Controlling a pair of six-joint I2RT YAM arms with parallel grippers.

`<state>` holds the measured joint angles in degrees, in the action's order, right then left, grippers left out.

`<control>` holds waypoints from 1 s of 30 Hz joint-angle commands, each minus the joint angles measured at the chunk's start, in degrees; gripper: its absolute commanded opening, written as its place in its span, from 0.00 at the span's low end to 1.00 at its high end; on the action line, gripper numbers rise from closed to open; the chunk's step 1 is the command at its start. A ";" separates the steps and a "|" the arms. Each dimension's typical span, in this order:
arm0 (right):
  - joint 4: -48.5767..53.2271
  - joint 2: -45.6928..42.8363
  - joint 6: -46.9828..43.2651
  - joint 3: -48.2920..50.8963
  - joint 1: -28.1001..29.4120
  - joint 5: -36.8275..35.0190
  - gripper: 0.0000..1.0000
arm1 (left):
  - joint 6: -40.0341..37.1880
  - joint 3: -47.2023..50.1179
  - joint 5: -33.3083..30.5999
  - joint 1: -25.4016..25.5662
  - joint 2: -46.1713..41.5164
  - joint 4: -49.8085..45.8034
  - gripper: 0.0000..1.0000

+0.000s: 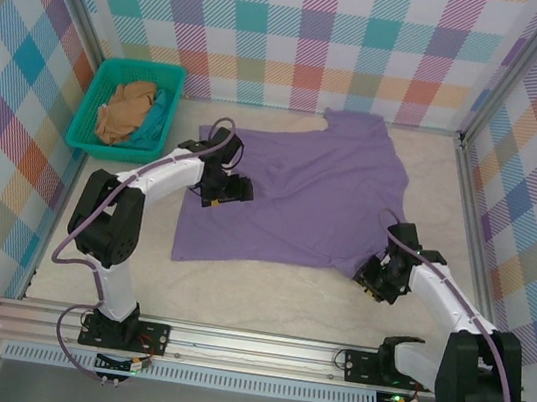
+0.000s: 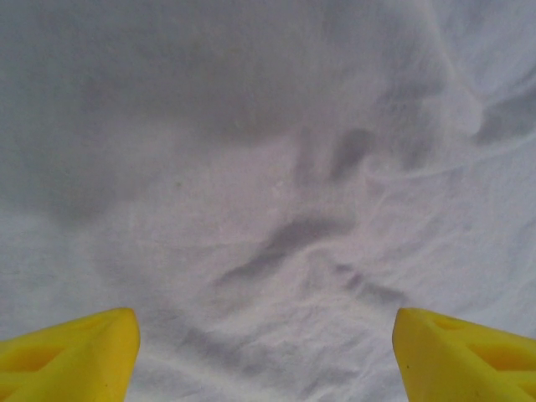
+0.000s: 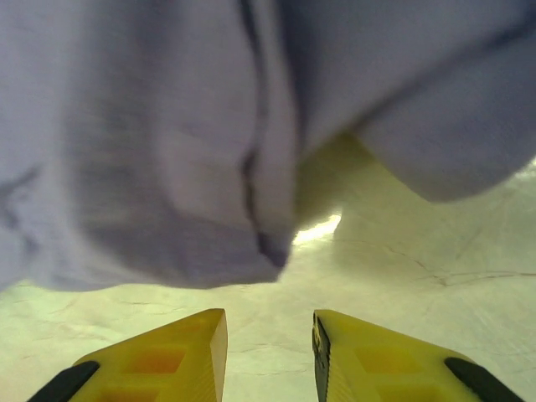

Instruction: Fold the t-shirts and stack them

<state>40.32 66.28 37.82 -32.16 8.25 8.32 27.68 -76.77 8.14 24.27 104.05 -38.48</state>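
Right gripper [image 1: 375, 278], near right part of the table [image 1: 264, 297]: fingers slightly apart, nothing between them, over bare tabletop right at the lavender t-shirt's [image 1: 309, 197] near right edge. The shirt lies spread out mid-table. Left gripper [image 1: 237, 189] is over the shirt's left part, fingers wide apart, empty. Far left corner: teal basket [image 1: 142, 67] holding a crumpled tan t-shirt [image 1: 125, 111].
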 commanded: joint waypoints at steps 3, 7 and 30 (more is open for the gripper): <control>-4.75 2.13 3.00 0.23 0.67 -0.75 0.33 | 1.14 0.32 0.39 1.43 -2.24 2.00 0.79; -5.34 2.86 3.31 -0.09 1.24 -1.80 0.34 | 1.14 0.56 -0.44 1.66 -2.76 1.84 0.79; -4.58 6.20 4.26 -2.76 5.38 -4.25 0.00 | 0.85 1.27 -0.62 1.83 -2.00 2.60 0.79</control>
<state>33.41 74.48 41.17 -34.15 12.38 5.52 27.86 -76.49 7.88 25.80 103.37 -36.69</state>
